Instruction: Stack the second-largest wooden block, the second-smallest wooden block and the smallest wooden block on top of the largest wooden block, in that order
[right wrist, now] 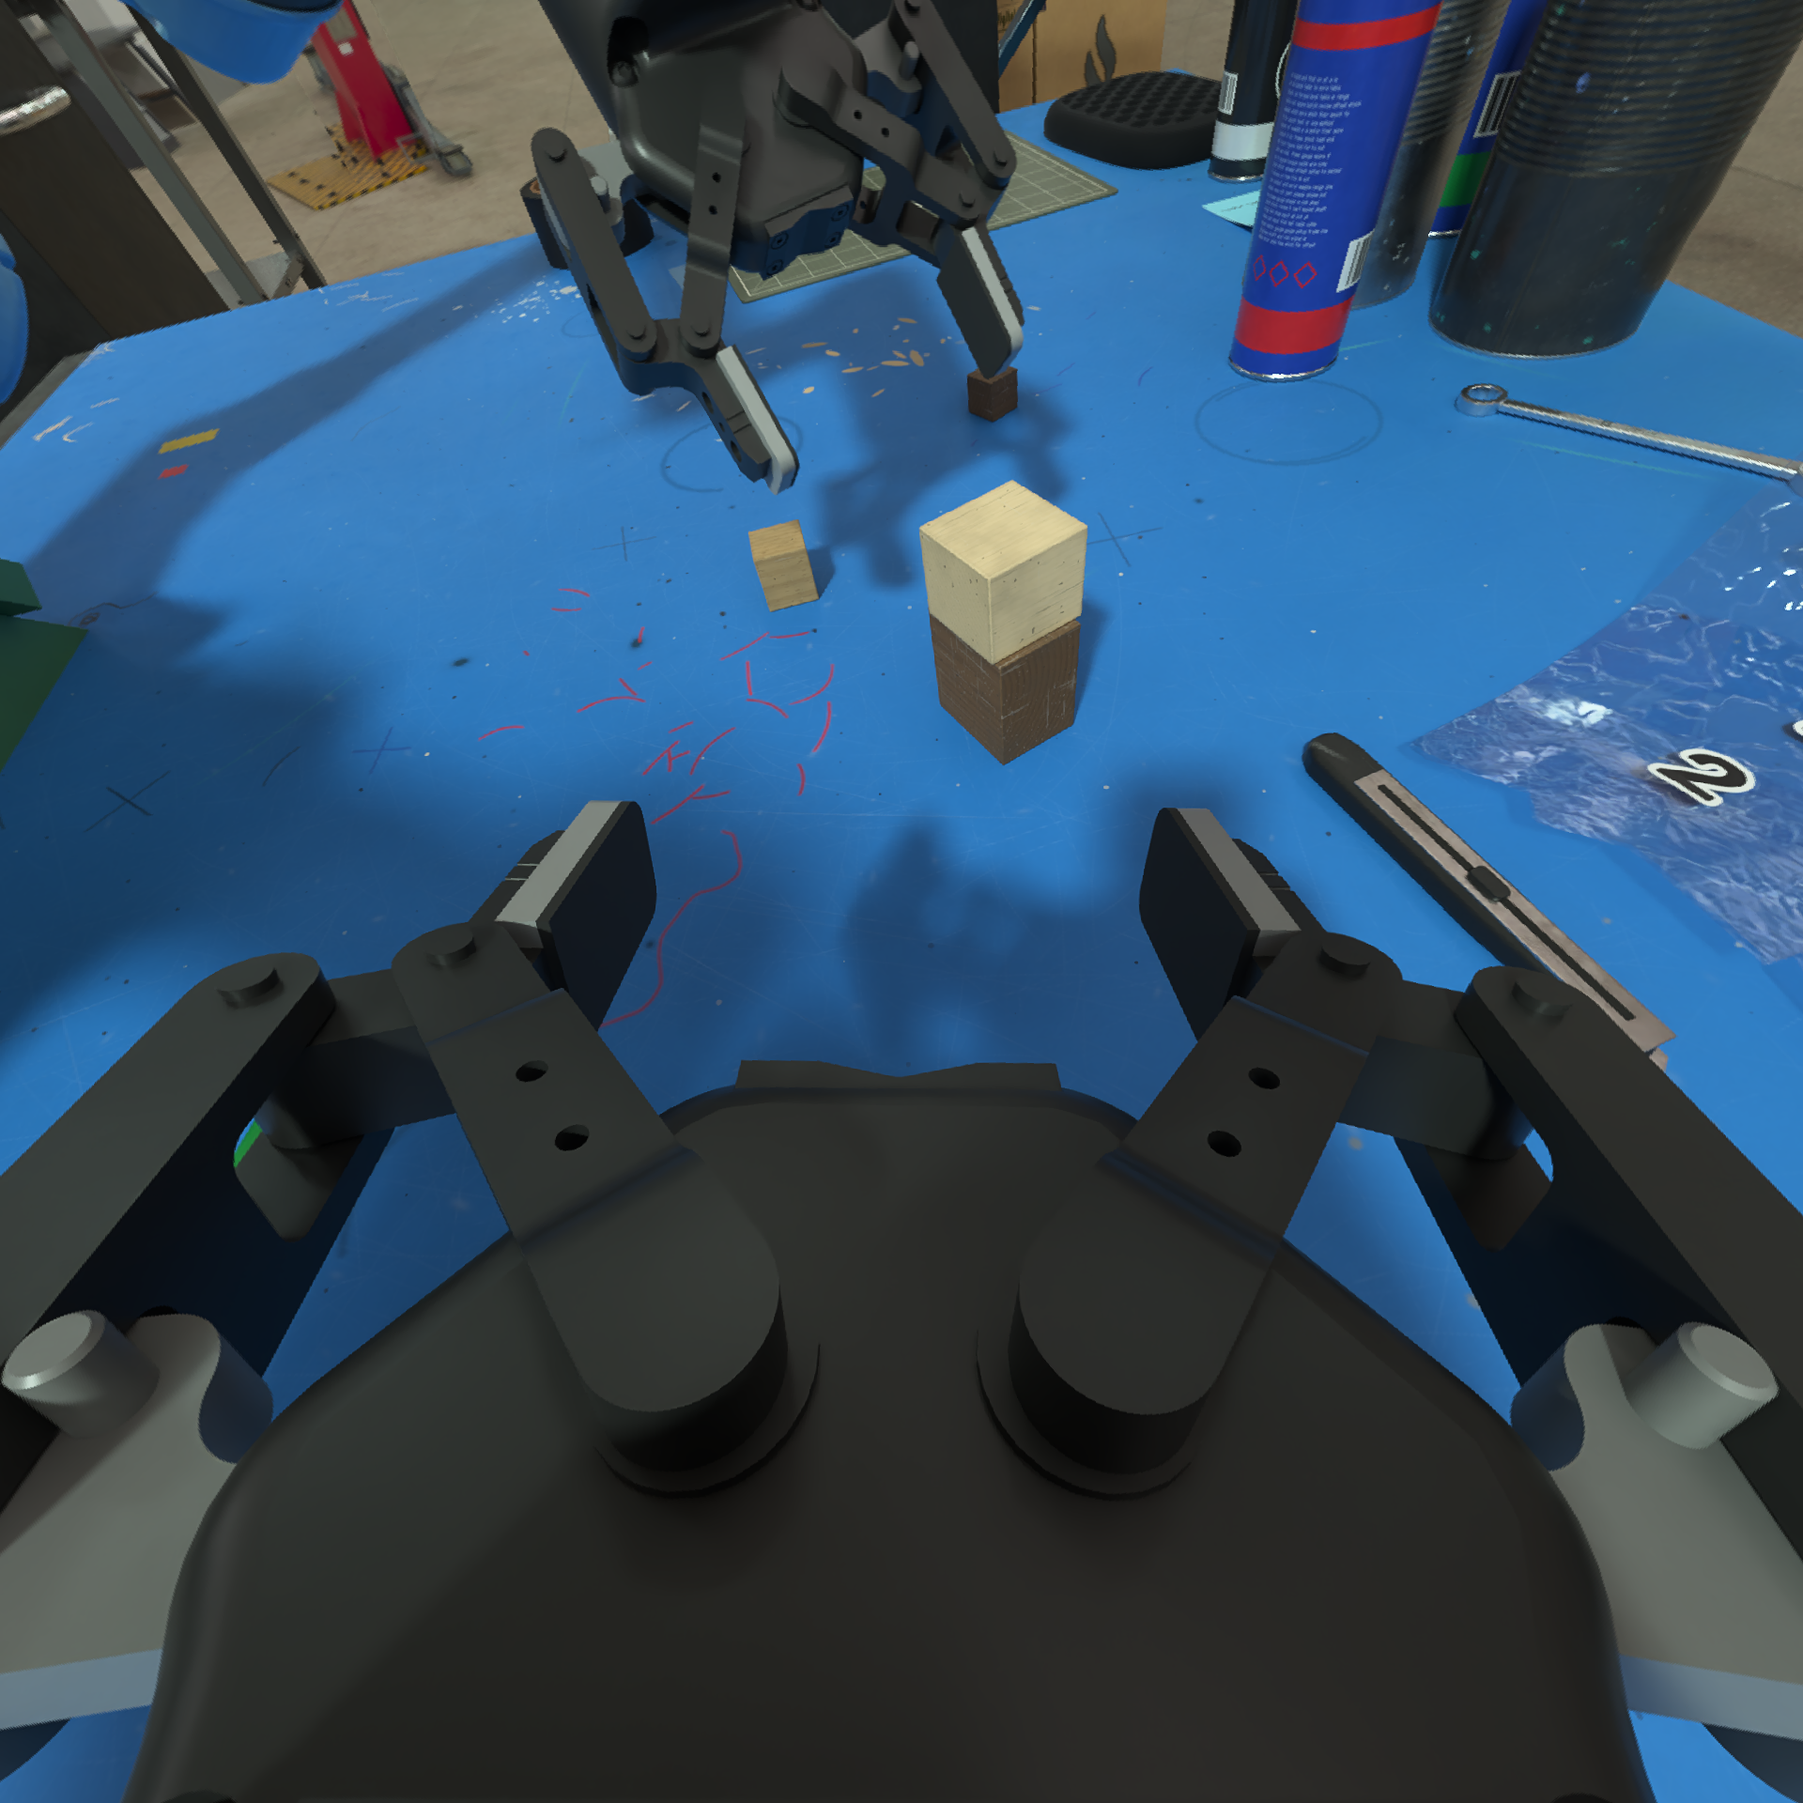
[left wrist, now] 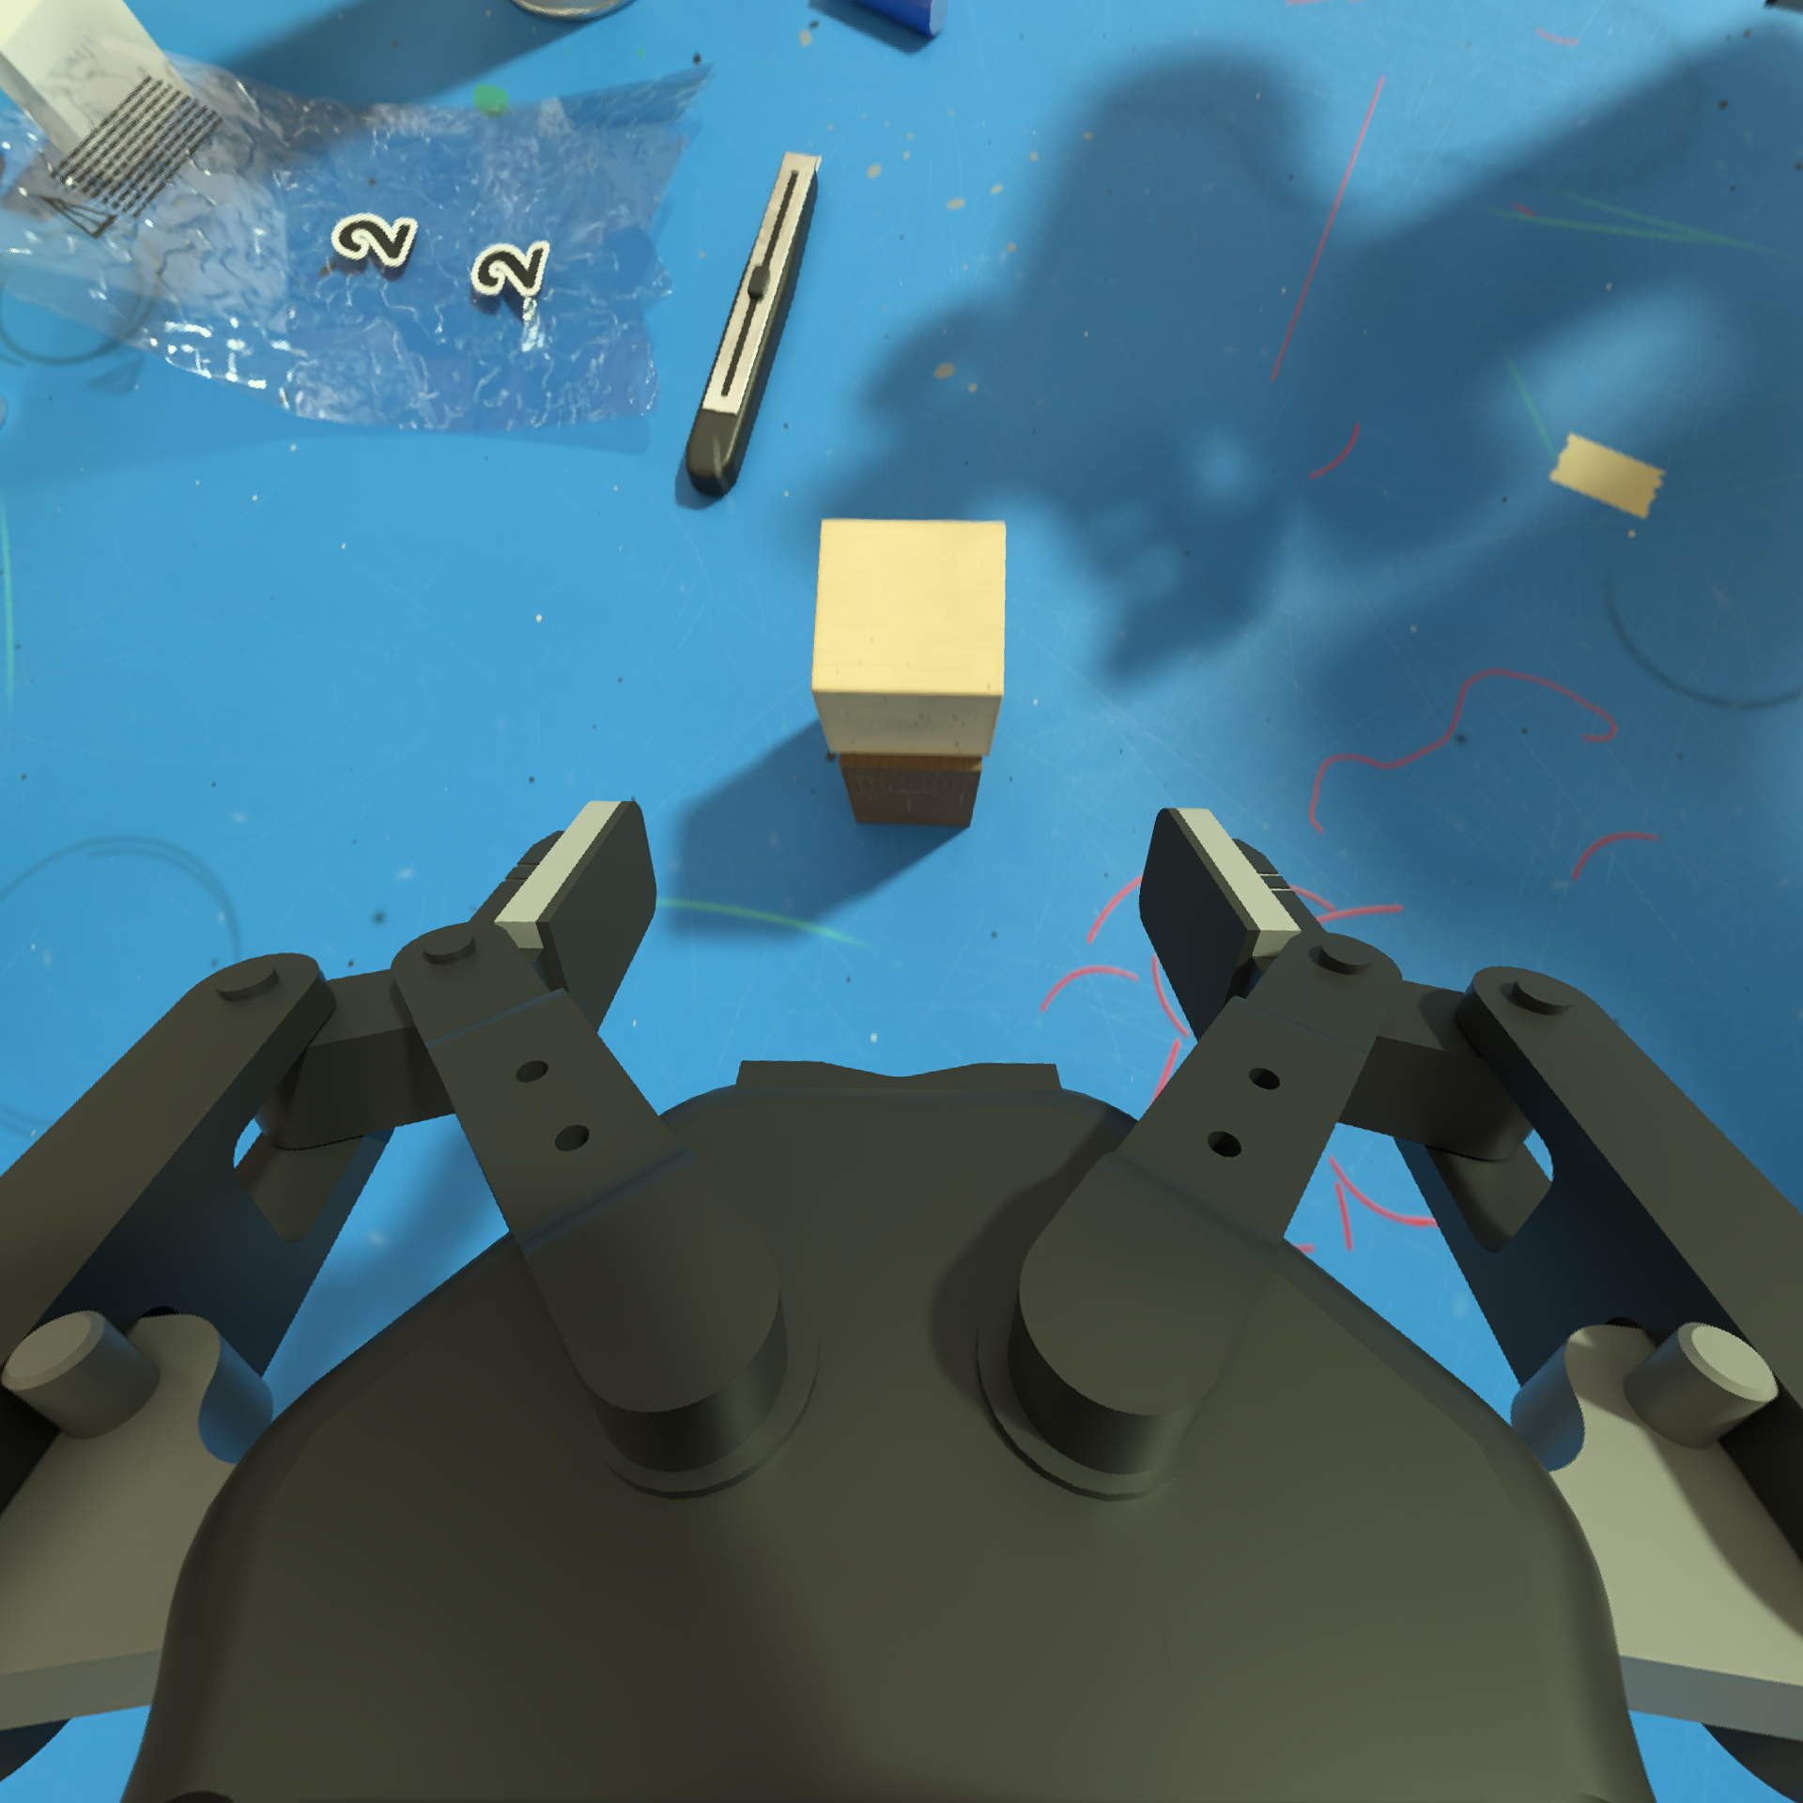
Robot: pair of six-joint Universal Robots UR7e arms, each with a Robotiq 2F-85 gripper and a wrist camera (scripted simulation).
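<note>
A pale wooden block [right wrist: 1005, 566] sits on top of a dark brown block [right wrist: 1007, 695] on the blue table; the stack also shows in the left wrist view, pale block [left wrist: 909, 607] above brown block [left wrist: 911, 788]. A small light-brown block [right wrist: 783, 564] lies left of the stack. A tiny dark brown block [right wrist: 992, 393] lies farther back. My left gripper [left wrist: 898, 868] is open and empty, hovering above and short of the stack; it also shows in the right wrist view [right wrist: 883, 405]. My right gripper [right wrist: 898, 878] is open and empty, short of the stack.
A utility knife [left wrist: 751, 327] and a clear plastic bag [left wrist: 390, 263] lie beyond the stack in the left wrist view. Spray cans [right wrist: 1312, 185], a dark cylinder [right wrist: 1600, 176] and a wrench [right wrist: 1620, 434] stand at the back right. A cutting mat [right wrist: 1034, 185] lies behind.
</note>
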